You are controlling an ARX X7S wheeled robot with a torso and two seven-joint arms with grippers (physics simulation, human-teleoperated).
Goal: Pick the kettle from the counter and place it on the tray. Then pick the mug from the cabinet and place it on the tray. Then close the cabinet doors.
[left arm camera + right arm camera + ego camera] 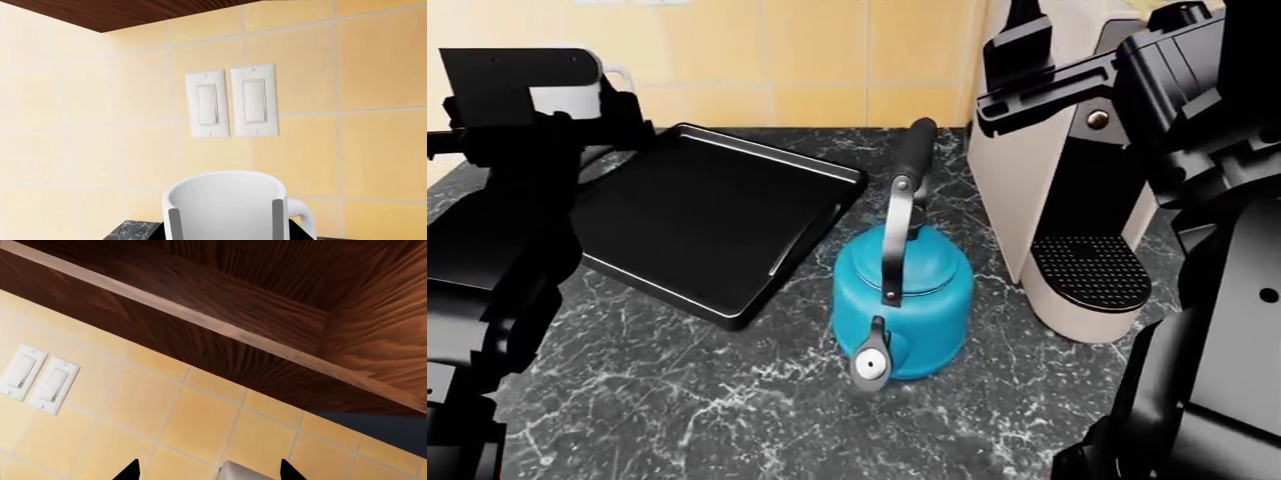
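Bright, even, seemingly shadowless; sharp

The tray (694,215) lay unoccupied on the worktop (694,400), while the kettle (901,300) stood just beside its near corner, hemmed by the coffee machine (1081,200).

The blue kettle (901,290) stood upright on the marble counter (734,400), right of the black tray (694,215); the white mug (227,207) sat between gripper fingers.

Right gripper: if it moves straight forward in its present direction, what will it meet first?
Probably the tiled wall just beneath the wooden cabinet; nothing nearer shows between the right gripper's fingertips, though depth is unclear.
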